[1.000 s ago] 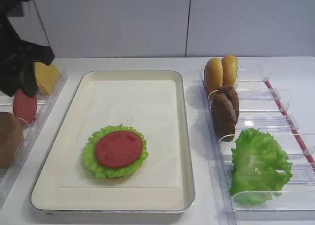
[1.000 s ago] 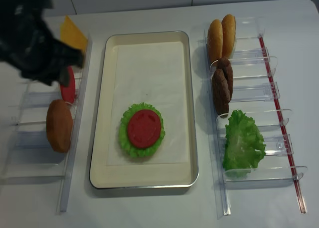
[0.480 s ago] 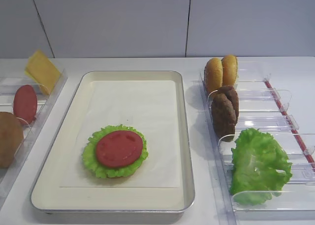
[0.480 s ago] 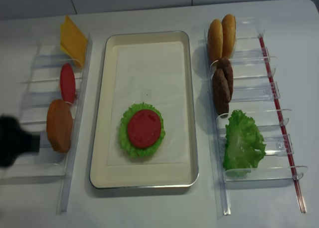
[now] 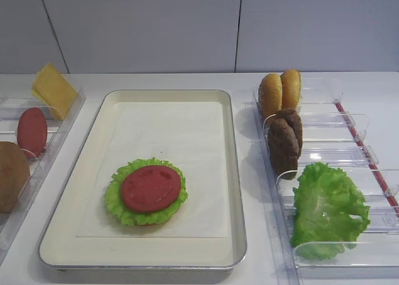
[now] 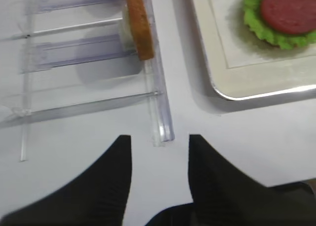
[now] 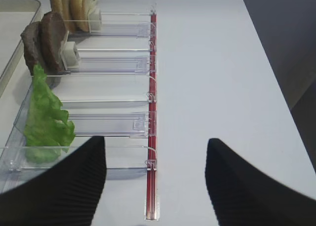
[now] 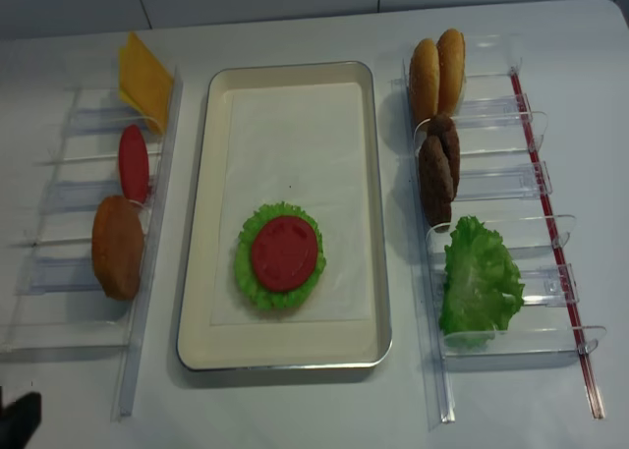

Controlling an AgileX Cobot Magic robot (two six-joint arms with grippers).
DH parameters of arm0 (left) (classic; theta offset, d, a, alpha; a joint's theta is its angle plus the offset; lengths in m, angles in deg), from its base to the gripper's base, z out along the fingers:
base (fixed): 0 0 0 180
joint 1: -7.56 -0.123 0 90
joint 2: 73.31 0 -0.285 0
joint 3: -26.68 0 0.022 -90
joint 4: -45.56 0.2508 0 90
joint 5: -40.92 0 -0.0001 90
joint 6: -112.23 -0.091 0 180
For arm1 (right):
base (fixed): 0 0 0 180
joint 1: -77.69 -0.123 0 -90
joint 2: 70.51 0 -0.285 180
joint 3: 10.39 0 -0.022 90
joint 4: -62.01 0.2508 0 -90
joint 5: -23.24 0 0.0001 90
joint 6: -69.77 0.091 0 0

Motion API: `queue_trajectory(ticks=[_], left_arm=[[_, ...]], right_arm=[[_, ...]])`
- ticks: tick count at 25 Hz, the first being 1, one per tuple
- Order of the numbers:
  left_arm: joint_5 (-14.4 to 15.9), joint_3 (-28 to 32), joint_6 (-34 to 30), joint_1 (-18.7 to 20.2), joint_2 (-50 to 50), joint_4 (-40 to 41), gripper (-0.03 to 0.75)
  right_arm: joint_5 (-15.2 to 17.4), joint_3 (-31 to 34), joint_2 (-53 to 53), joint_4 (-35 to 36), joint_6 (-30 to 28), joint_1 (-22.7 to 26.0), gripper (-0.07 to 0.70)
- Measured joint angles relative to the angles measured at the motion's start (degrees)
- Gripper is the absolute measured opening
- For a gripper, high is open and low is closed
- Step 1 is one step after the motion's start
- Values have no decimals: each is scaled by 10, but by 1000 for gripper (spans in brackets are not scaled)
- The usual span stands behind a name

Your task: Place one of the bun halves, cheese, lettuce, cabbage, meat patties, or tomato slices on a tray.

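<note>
A tomato slice point(image 5: 151, 188) lies on a lettuce leaf point(image 5: 114, 201) on the near part of the silvery tray point(image 5: 235, 173). The left rack holds cheese point(image 5: 53, 90), an upright tomato slice point(image 5: 31, 131) and a breaded patty point(image 5: 11, 176). In the right rack stand two bun halves point(image 5: 279, 93), two meat patties point(image 5: 285, 141) and lettuce point(image 5: 327, 210). Cabbage is out of view. My left gripper point(image 6: 160, 136) is open and empty over bare table at the left rack's near end. Beside the right rack, my right gripper point(image 7: 155, 139) is open and empty.
Clear plastic racks flank the tray: the left rack point(image 8: 59, 272) and the right rack point(image 8: 531, 184) with a red strip point(image 7: 152, 87) along its outer side. A bit of the left arm point(image 8: 15, 420) shows at the near left corner. A wall stands behind the table.
The left arm has drawn back from over the cheese and tomato end of the left rack toward the near left corner. Nothing on the tray or racks has moved.
</note>
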Motion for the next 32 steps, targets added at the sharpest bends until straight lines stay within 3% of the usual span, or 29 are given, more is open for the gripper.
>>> queue_trajectory(ticks=[7, 13, 32], left_arm=[[-11, 54, -47, 0, -81, -35, 283], [-44, 71, -49, 0, -116, -36, 283], [-49, 71, -4, 0, -155, -4, 283]], right_arm=[[0, 0, 0, 0, 0, 0, 460], [0, 0, 0, 0, 0, 0, 460], [0, 0, 0, 0, 0, 0, 460]])
